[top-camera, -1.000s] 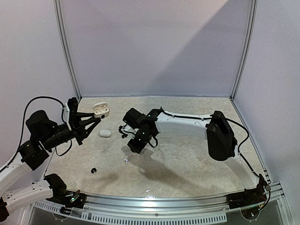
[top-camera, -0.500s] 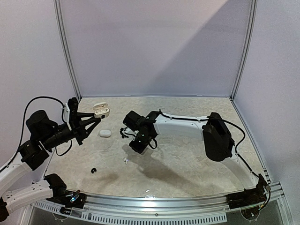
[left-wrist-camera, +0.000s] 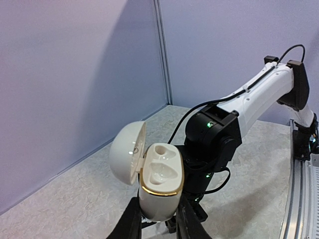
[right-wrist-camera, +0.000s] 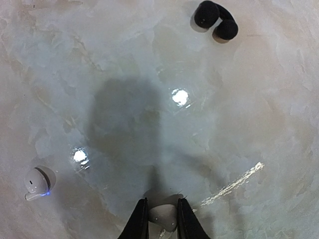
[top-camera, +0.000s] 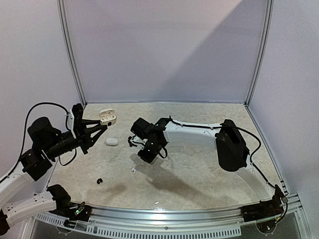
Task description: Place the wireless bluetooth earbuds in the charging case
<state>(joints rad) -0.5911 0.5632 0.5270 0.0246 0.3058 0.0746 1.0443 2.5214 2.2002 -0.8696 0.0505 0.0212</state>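
My left gripper [top-camera: 101, 125] is shut on an open white charging case [top-camera: 107, 117] with a gold rim and holds it above the table's left side. In the left wrist view the case [left-wrist-camera: 158, 174] stands upright between the fingers [left-wrist-camera: 130, 219], lid swung open to the left, both wells empty. My right gripper [top-camera: 147, 155] is down on the table's middle, shut on a small white earbud [right-wrist-camera: 163, 218]. Another white earbud [right-wrist-camera: 35, 183] lies on the table at lower left and also shows in the top view [top-camera: 133, 170]. One black clip-on earbud lies farther off, near the front left [top-camera: 99, 180].
A closed white pebble-shaped case [top-camera: 111, 142] lies on the marble table between the two grippers. The right arm's black wrist [left-wrist-camera: 212, 137] sits just behind the held case in the left wrist view. Grey walls enclose the back and sides.
My right gripper has lowered slightly toward the table. The left arm and its case have not moved.
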